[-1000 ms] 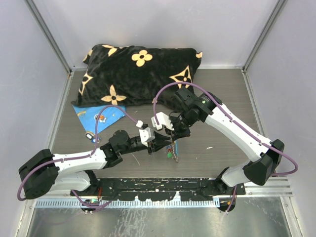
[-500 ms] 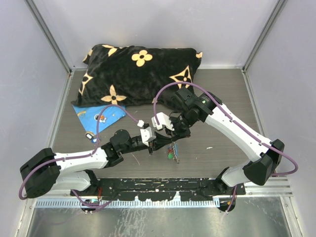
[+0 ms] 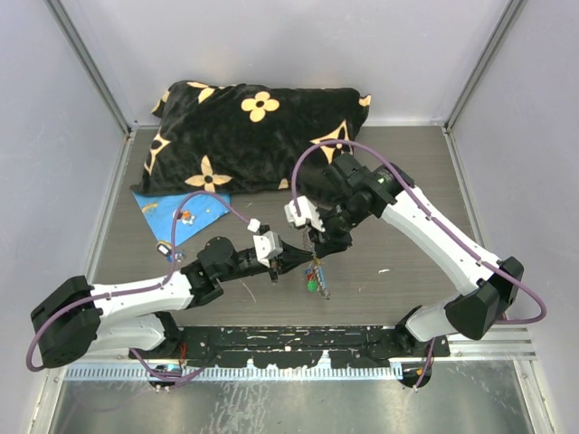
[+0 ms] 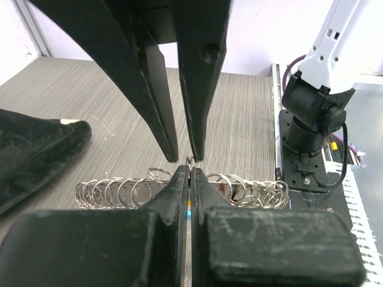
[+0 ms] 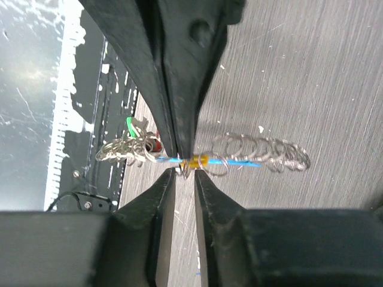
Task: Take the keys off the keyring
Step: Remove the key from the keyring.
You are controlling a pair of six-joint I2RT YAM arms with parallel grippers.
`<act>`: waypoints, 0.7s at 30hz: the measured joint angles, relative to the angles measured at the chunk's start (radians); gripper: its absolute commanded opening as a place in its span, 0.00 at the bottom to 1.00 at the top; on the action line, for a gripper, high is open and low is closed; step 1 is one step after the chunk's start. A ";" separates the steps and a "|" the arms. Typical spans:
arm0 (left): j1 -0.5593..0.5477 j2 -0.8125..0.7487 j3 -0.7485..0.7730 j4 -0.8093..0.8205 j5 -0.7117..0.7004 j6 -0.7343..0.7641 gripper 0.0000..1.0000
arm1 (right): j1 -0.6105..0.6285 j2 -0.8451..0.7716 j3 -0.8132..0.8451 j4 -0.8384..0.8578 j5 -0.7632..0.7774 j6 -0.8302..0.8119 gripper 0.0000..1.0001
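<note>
While overhead hides grip, wrist views show left gripper (image 4: 190, 171) pinching keyring (image 4: 119, 191), right gripper (image 5: 184, 174) slightly spread.

Lab cell: white walls (image 3: 289, 45), aluminium posts (image 3: 90, 68)

Silver keyring (image 4: 119, 191), a chain of linked wire rings strung out sideways, light-blue stretch and small yellow piece at its middle, middle nipped in the left tool's (image 4: 190, 170) closed tips, keys (image 5: 143, 142) bunched at one end, red and green heads showing

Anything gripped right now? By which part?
Left gripper pinches the keyring mid-length, at its blue section; right gripper has its jaws apart, clamping nothing.
</note>
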 measured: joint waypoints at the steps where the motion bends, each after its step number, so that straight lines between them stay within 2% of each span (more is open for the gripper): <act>1: 0.000 -0.010 -0.003 0.000 -0.004 -0.002 0.00 | -0.022 -0.001 0.001 0.000 -0.026 -0.005 0.33; 4: 0.000 -0.042 -0.022 0.004 -0.015 -0.019 0.00 | -0.092 -0.013 0.001 0.002 -0.103 -0.022 0.44; 8: 0.000 -0.079 -0.052 0.042 -0.031 -0.053 0.00 | -0.161 -0.058 -0.016 0.035 -0.204 -0.032 0.50; 15: 0.000 -0.107 -0.076 0.130 -0.071 -0.115 0.00 | -0.197 -0.119 -0.068 0.127 -0.387 0.008 0.51; 21: 0.000 -0.123 -0.081 0.199 -0.107 -0.158 0.00 | -0.197 -0.132 -0.103 0.250 -0.468 0.089 0.50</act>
